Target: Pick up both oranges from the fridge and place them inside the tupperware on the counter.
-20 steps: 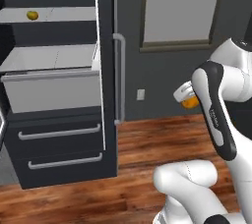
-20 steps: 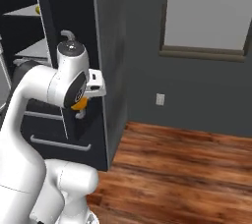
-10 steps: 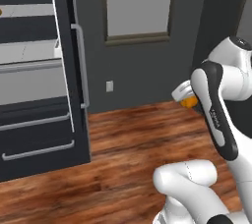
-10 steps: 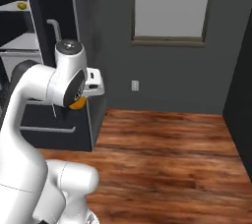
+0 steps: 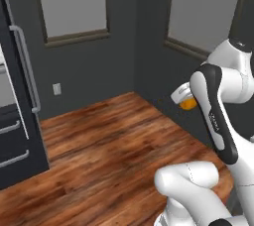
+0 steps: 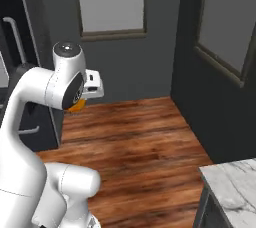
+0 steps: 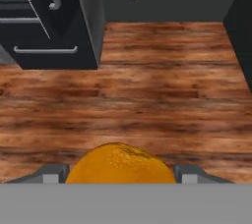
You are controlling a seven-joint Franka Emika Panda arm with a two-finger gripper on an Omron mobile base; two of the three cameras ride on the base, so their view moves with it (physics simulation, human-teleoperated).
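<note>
My gripper (image 7: 118, 176) sits high over the floor (image 5: 109, 141) with an orange (image 7: 120, 165) between its fingers. The fridge (image 5: 17, 121) stands to my left, its door handle (image 5: 27, 66) near its edge and its drawers (image 7: 47, 46) low down. A counter (image 6: 232, 182) corner lies to my right. Windows (image 5: 72, 4) sit on the walls ahead.

A home kitchen is shown. A tall black fridge (image 5: 20, 121) with silver handles is seen at one side. A corner of a white marble tabletop (image 6: 235, 182) is seen over grey cabinets. The floor (image 5: 109, 141) is made of brown wood, and windows (image 6: 111, 2) are set in the dark grey walls.
</note>
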